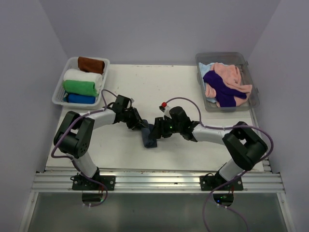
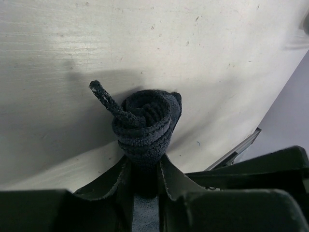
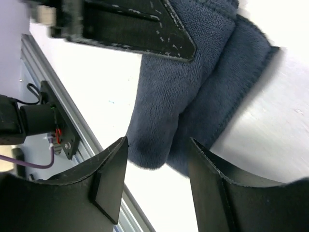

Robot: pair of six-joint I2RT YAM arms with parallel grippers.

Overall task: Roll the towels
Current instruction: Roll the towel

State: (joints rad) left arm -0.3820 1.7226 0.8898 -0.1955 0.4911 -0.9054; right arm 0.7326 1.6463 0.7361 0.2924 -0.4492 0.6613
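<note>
A dark blue towel (image 1: 149, 137) lies partly rolled in the middle of the table. My left gripper (image 1: 140, 124) is shut on one end of its roll, which shows as a tight spiral (image 2: 145, 123) between the fingers in the left wrist view. My right gripper (image 1: 158, 129) is open and hovers over the other end of the towel (image 3: 183, 96), its fingers (image 3: 111, 179) apart on both sides of the rolled edge. Rolled brown, white, green and blue towels (image 1: 83, 79) sit in a white basket (image 1: 61, 87) at the back left.
A clear bin (image 1: 252, 82) at the back right holds loose pink, purple and light blue towels (image 1: 226, 84). The metal rail (image 1: 154, 181) runs along the table's near edge. The two arms meet close together at the table's middle.
</note>
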